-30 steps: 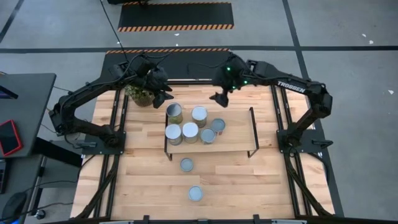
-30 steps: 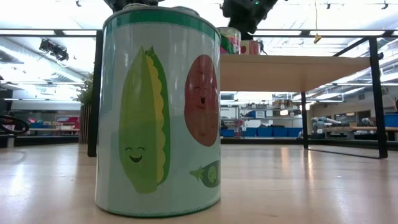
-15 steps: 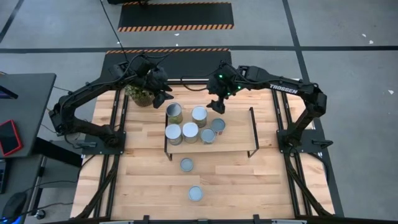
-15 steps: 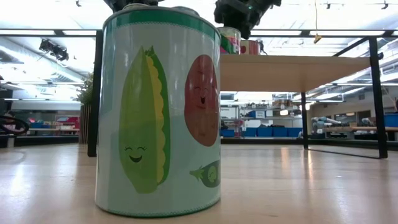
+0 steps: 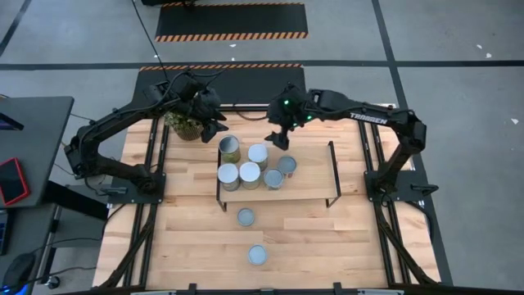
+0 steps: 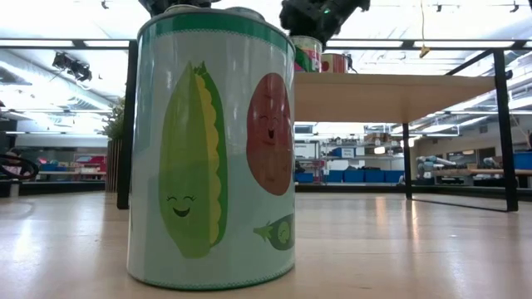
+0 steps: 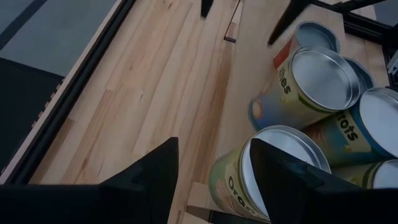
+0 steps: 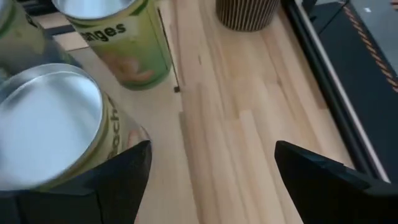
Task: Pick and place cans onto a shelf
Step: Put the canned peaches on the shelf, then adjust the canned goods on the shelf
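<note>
**Six cans standing upright on the shelf, two waiting on the table**

The shelf point(image 5: 307, 187) is lying with its long axis running left to right across the middle of the tabletop point(image 5: 188, 238), black rod frames at both short ends. Six cans are clustering on its left half, all standing on end with round tops facing up: an olive-labelled can point(image 5: 230, 149) at the back left, a white-topped can point(image 5: 258, 155) beside it, three more in front and a bluish-grey one point(image 5: 286, 165) to the right. Two further cans point(image 5: 246, 216) point(image 5: 257, 254) are standing apart on the bare table in front of the shelf.

The right gripper point(image 5: 281, 139) is hovering above the back edge of the shelf, just beside the white-topped can, its fingers spread wide and holding nothing. The left gripper point(image 5: 214, 127) is waiting near the potted plant point(image 5: 185, 124) behind the shelf's left end, fingers half open and empty.

In the low view the nearest can point(image 6: 214, 149) is filling much of the picture, hiding the left part of the shelf and the cans behind it; both arms are cut off at the top edge. The wrist views are showing only parts of labels
</note>
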Robot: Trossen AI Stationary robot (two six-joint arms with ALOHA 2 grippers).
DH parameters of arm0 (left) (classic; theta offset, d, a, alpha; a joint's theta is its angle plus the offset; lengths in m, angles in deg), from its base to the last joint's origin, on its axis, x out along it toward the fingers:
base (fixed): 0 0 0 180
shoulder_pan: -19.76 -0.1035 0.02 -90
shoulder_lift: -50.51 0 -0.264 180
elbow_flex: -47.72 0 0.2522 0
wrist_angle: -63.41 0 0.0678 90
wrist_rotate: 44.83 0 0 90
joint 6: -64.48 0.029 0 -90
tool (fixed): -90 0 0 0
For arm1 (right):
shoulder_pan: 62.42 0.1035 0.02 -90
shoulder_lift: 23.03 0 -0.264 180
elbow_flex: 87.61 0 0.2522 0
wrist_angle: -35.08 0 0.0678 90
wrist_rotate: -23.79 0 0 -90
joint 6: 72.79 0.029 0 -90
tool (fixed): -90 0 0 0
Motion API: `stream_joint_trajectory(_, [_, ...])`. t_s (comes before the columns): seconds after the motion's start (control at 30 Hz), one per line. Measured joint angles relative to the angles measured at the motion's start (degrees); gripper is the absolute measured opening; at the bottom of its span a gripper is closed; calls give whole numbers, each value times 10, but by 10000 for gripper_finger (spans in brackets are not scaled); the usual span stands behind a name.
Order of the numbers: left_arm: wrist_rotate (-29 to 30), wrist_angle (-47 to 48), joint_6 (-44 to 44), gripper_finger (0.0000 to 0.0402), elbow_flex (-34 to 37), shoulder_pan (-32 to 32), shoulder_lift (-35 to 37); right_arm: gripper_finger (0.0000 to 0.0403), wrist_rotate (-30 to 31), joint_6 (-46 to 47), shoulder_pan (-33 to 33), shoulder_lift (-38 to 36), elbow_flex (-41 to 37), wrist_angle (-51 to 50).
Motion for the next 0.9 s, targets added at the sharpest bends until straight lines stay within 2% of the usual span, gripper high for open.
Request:
stream_joint_trajectory(0.23, [0, 0, 0, 204, 0, 0, 0, 348, -52, -3, 6, -11, 0, -104])
stream_joint_trajectory(0.37, [0, 0, 1, 204, 0, 0, 0, 348, -54, -2, 25, -7, 0, -93])
stream_joint_trajectory(0.73, [0, 0, 1, 204, 0, 0, 0, 348, -26, 18, 40, -7, 0, 33])
stream_joint_trajectory(0.9, [0, 0, 0, 204, 0, 0, 0, 348, -11, 20, 34, -12, 0, -24])
